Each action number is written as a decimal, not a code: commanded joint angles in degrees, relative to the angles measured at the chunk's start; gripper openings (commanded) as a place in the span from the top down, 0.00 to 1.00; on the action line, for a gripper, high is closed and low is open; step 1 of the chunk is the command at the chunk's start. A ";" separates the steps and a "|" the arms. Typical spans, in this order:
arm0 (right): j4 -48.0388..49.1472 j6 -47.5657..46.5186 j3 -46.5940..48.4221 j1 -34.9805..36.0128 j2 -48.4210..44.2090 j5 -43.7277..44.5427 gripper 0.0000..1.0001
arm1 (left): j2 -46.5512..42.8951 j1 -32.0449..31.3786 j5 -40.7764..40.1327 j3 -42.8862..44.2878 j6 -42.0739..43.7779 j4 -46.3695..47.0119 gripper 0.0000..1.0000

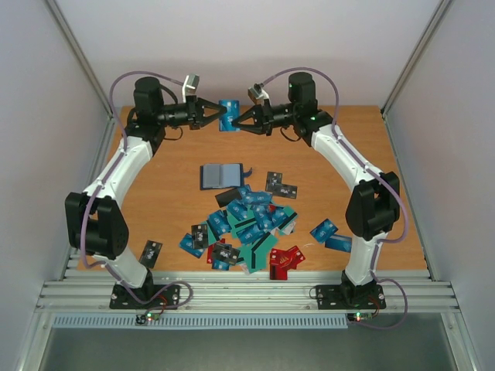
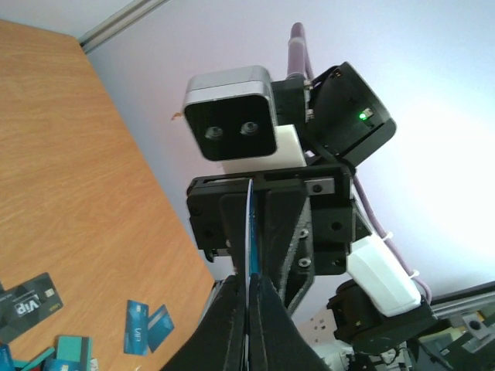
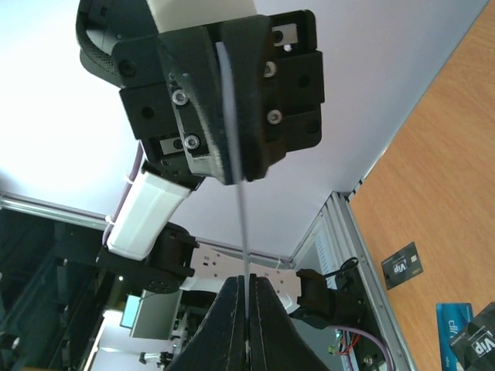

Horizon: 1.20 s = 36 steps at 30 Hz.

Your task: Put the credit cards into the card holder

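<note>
Left gripper (image 1: pixel 216 116) and right gripper (image 1: pixel 238 120), fingertips facing, are each clenched on an opposite edge of one blue credit card (image 1: pixel 229 108), which is held between them clear of the table (image 1: pixel 155 209). The card holder (image 1: pixel 222 176) lies open on the table well below the grippers, toward the arm bases. The loose credit cards (image 1: pixel 251 220) lie farther the same way. A black card (image 2: pixel 27 300) beneath the left gripper reads "VIP". The held card's print cannot be read.

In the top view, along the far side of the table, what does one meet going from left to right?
left hand → blue card, held off the table between both hands → right hand
</note>
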 commanded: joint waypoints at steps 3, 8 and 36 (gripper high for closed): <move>0.97 -0.16 2.32 0.65 1.60 -1.21 0.99 | 1.53 0.22 2.71 -2.08 -6.20 11.72 1.00; -15.24 -10.39 7.06 0.58 2.31 3.23 0.56 | 2.47 0.42 1.54 -3.69 -8.69 13.01 1.00; -31.28 -17.88 1.97 3.82 15.16 28.93 0.65 | 19.91 5.41 -18.86 -1.51 32.84 -26.61 1.00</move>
